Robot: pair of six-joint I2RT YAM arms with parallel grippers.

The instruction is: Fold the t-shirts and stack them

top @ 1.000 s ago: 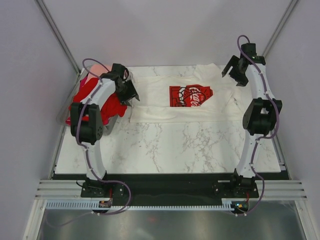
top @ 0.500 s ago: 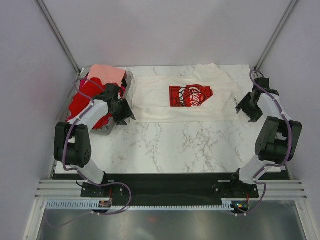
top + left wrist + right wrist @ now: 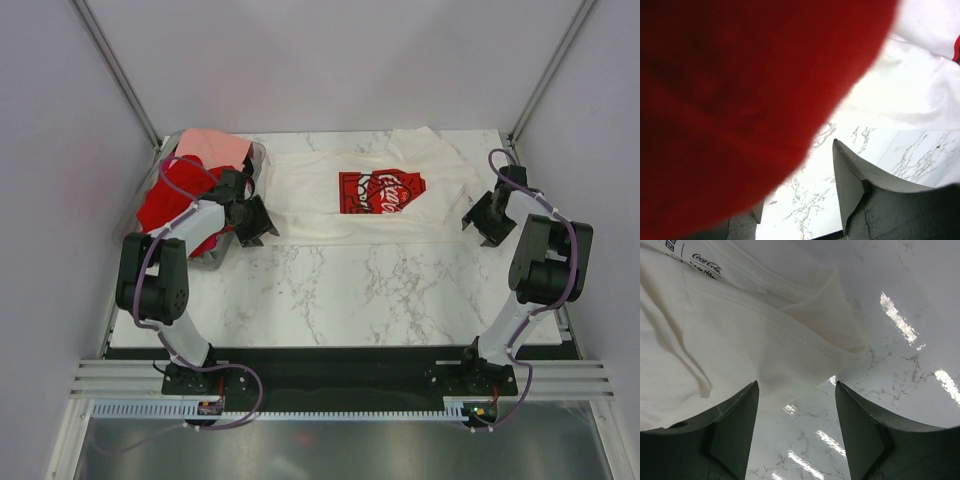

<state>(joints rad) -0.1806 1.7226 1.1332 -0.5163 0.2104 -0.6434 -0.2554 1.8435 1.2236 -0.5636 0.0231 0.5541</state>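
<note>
The cream-white t-shirt (image 3: 330,215) lies spread flat at the far middle of the table (image 3: 340,290), its red square print facing up, with soft wrinkles. At the far left, red t-shirts (image 3: 165,205) and a salmon-pink one (image 3: 215,147) are heaped together. The left pincer (image 3: 250,218) stands apart beside this heap. The right pincer (image 3: 796,432) stands apart over the cream shirt's right edge.

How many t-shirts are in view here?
3 can be told apart: a white tee spread flat at the back of the table, and a pink tee at far left, on top of a red tee. The red cloth may be several tees.
</note>
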